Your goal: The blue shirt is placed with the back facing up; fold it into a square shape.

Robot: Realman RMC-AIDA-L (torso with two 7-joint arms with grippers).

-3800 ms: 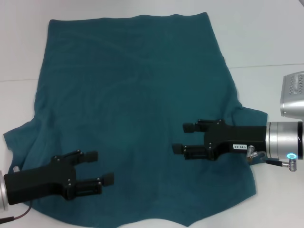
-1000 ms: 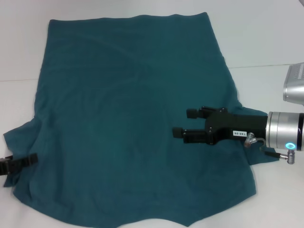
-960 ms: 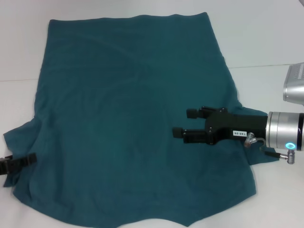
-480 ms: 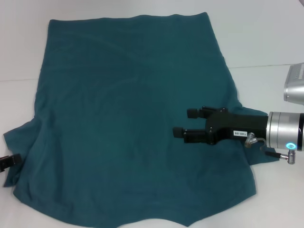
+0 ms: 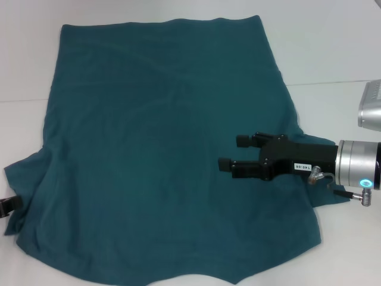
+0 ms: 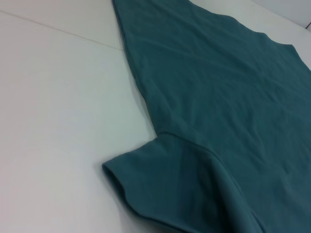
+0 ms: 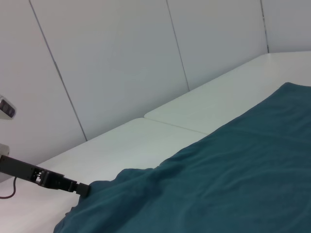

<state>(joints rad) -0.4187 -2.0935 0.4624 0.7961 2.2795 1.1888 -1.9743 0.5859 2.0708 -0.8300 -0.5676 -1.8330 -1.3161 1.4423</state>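
The blue shirt point(image 5: 166, 149) lies flat on the white table point(image 5: 333, 47), hem far from me, a short sleeve at each side. My right gripper point(image 5: 231, 153) is open and empty, hovering over the shirt's right part just inside the right sleeve point(image 5: 312, 146), pointing left. Only the tip of my left gripper point(image 5: 9, 205) shows at the picture's left edge, at the left sleeve's edge. The left wrist view shows that sleeve point(image 6: 160, 184) raised in a fold. The right wrist view shows the shirt point(image 7: 233, 179) and the left gripper point(image 7: 60, 184) at its far edge.
A seam line point(image 5: 333, 81) runs across the table on both sides of the shirt. A silver part of the right arm point(image 5: 370, 110) stands at the right edge. White wall panels point(image 7: 121, 63) rise behind the table.
My left gripper has drawn back to the left, to the left sleeve's edge, until only its tip shows at the picture's edge. My right gripper has drifted slightly right. The shirt has not moved.
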